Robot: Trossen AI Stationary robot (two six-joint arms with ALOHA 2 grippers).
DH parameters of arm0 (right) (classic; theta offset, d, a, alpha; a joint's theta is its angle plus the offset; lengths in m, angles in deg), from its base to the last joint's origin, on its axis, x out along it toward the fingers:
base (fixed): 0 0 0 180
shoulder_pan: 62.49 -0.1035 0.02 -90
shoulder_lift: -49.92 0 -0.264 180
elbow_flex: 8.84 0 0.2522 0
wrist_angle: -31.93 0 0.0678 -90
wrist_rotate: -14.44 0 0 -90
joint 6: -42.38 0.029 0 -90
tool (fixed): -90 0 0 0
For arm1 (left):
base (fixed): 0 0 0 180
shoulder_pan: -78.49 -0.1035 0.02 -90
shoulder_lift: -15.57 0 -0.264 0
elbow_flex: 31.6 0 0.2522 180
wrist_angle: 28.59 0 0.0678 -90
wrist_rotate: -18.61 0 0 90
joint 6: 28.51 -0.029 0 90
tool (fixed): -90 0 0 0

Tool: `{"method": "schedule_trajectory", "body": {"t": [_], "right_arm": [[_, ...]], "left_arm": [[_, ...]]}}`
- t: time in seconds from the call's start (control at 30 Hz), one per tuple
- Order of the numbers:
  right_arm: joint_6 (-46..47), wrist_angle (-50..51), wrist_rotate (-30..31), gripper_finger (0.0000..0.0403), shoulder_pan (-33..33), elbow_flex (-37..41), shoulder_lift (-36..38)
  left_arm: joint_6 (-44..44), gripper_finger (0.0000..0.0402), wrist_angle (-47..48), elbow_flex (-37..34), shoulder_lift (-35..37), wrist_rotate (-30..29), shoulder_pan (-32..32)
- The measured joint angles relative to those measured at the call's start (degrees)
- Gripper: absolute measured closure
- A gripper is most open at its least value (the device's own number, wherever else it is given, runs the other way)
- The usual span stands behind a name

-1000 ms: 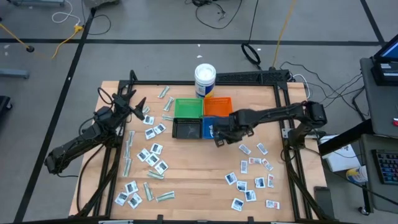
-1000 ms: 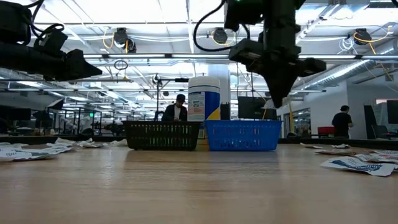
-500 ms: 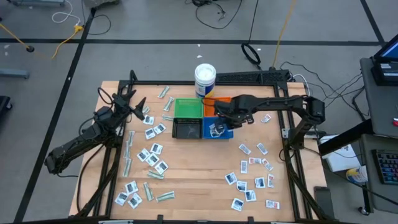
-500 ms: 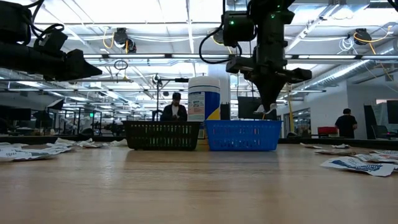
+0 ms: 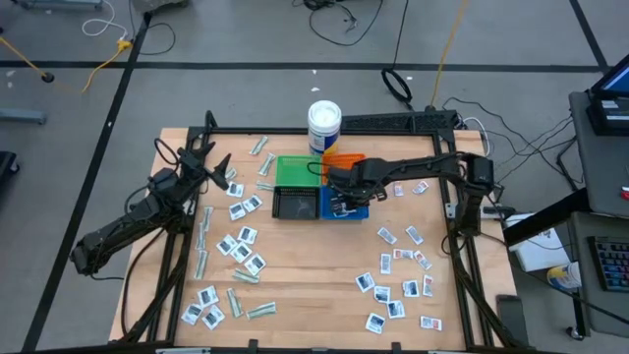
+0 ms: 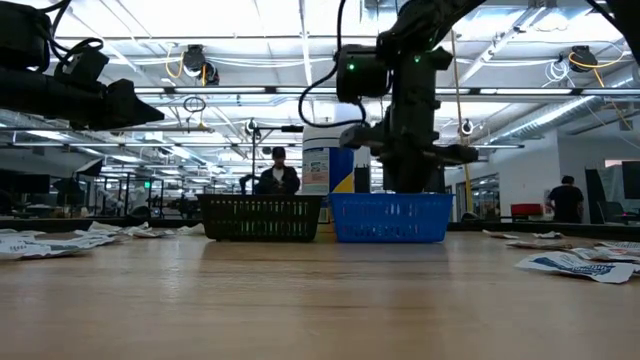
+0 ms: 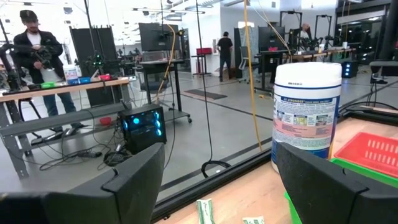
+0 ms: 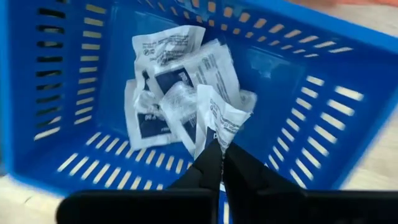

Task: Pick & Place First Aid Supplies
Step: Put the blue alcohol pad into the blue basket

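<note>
My right gripper (image 8: 217, 163) is shut on a white sachet with dark print (image 8: 219, 118) and reaches down into the blue bin (image 8: 74, 43). Several like sachets (image 8: 168, 74) lie on the bin's floor. In the high view this gripper (image 5: 343, 201) is over the blue bin (image 5: 325, 204). In the low view the bin wall (image 6: 390, 218) hides its fingertips. My left gripper (image 5: 213, 169) waits open above the table's far left, holding nothing; its fingers (image 7: 134, 180) stand wide apart. My right gripper pinches the sachet by one edge (image 8: 215, 140) between its two fingers (image 8: 205, 167). The fingers come from above, pointing steeply down. The sachet stands out past the fingertips over the sachets in the bin; whether it touches them I cannot tell.
Green (image 5: 297, 171), orange (image 5: 348, 165) and black (image 5: 294, 204) bins adjoin the blue one, with a white tub (image 5: 323, 125) behind them. Loose sachets lie at the left (image 5: 241, 246) and the near right (image 5: 398, 285), pale-green strips (image 5: 202, 236) along the left. People stand beyond the table.
My right gripper, shut on the sachet, has gone from just near and right of the blue bin toward the table's far edge and down. It now reaches into the bin.
</note>
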Motion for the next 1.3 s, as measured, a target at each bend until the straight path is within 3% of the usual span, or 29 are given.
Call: {"method": "schedule_trajectory", "body": {"t": [0.27, 0.57, 0.7, 1.3], "right_arm": [[-0.2, -1.4, 0.0, 0.0373, 0.0, 0.0, -0.8], [-0.2, -1.4, -0.2, 0.0275, 0.1, 0.0, -0.1], [-1.1, -1.0, -0.2, 0.0250, 0.1, 0.0, 1.9], [-1.1, 1.1, -0.1, 0.0274, -0.1, 0.0, 9.3]], "left_arm": [[0.0, 0.0094, 0.0, 0.0, 0.0, 0.0, 0.0], [0.0, 0.0094, 0.0, 0.0, 0.0, 0.0, 0.0], [0.0, 0.0094, 0.0, 0.0, 0.0, 0.0, 0.0], [0.0, 0.0094, 0.0, 0.0, 0.0, 0.0, 0.0]]}}
